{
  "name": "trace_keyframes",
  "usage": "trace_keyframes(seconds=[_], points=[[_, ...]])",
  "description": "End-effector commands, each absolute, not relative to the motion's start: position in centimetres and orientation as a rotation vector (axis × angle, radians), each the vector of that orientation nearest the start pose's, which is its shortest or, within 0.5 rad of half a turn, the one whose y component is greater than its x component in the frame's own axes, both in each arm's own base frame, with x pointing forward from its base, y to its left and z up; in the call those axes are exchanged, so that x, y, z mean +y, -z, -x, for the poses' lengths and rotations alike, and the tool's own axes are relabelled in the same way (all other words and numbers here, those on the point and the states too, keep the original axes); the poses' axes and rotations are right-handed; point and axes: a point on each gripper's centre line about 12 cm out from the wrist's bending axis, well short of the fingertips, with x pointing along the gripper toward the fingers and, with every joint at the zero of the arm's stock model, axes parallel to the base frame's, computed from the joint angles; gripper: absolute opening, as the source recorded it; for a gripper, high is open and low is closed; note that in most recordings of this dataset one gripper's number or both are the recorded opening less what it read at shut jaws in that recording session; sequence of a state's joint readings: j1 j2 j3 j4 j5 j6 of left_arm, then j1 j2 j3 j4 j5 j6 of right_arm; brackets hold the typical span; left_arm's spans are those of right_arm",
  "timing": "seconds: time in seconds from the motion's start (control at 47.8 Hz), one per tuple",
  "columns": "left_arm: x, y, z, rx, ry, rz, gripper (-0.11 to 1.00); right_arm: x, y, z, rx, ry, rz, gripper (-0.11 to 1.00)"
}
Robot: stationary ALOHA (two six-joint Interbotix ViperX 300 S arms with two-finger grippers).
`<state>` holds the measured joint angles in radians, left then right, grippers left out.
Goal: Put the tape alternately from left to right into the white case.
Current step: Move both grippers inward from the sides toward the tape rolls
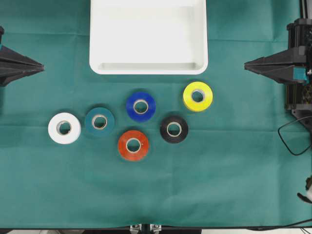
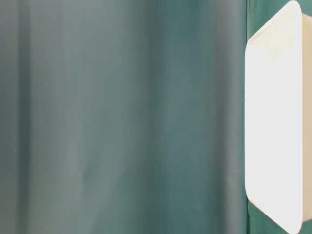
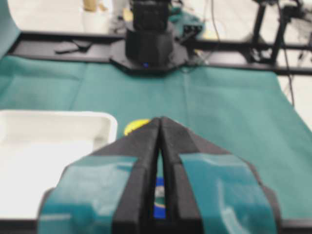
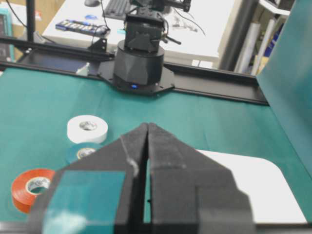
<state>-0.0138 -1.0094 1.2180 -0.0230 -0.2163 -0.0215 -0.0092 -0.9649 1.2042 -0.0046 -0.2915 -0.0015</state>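
Several tape rolls lie flat on the green cloth: white [image 1: 64, 128], teal [image 1: 99, 122], red [image 1: 133, 145], blue [image 1: 141, 106], black [image 1: 174, 129] and yellow [image 1: 198, 96]. The white case [image 1: 148, 67] stands empty at the back centre. My left gripper [image 1: 40, 67] is shut at the far left edge, holding nothing. At the far right edge my right gripper [image 1: 247, 64] is shut and empty too. Both hover apart from the rolls. The left wrist view shows the left gripper [image 3: 160, 119] with the yellow roll [image 3: 135, 126] beyond it. The right wrist view shows the right gripper [image 4: 147, 126], the white roll [image 4: 87, 128] and the red roll [image 4: 32, 187].
A black cable [image 1: 292, 139] loops at the right edge of the cloth. The arm bases [image 3: 148, 46] [image 4: 139, 58] stand at the table's two sides. The table-level view shows only the green cloth and part of the white case [image 2: 273, 122].
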Motion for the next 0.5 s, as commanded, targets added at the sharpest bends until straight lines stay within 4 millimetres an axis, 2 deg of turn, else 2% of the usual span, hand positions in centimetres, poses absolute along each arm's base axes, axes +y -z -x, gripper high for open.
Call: trace_keyframes(seconds=[0.0, 0.125, 0.251, 0.356, 0.481], points=[[-0.3, -27.6, -19.4, 0.008, 0.013, 0.048, -0.11, -0.2, -28.2, -20.1, -0.044, 0.009, 0.005, 0.0], [-0.3, -26.7, -19.7, 0.053, 0.012, 0.046, -0.08, -0.2, -27.7, -20.5, -0.018, 0.009, 0.003, 0.0], [-0.3, -25.8, -19.9, 0.088, 0.011, 0.046, 0.06, -0.2, -27.1, -20.8, 0.005, 0.009, 0.003, 0.02], [-0.3, -25.1, -19.9, 0.123, 0.011, 0.046, 0.28, -0.2, -26.5, -20.8, 0.023, 0.009, 0.001, 0.19], [-0.3, -24.4, -19.9, 0.155, 0.012, 0.032, 0.66, -0.2, -25.8, -20.8, 0.046, 0.009, 0.001, 0.55]])
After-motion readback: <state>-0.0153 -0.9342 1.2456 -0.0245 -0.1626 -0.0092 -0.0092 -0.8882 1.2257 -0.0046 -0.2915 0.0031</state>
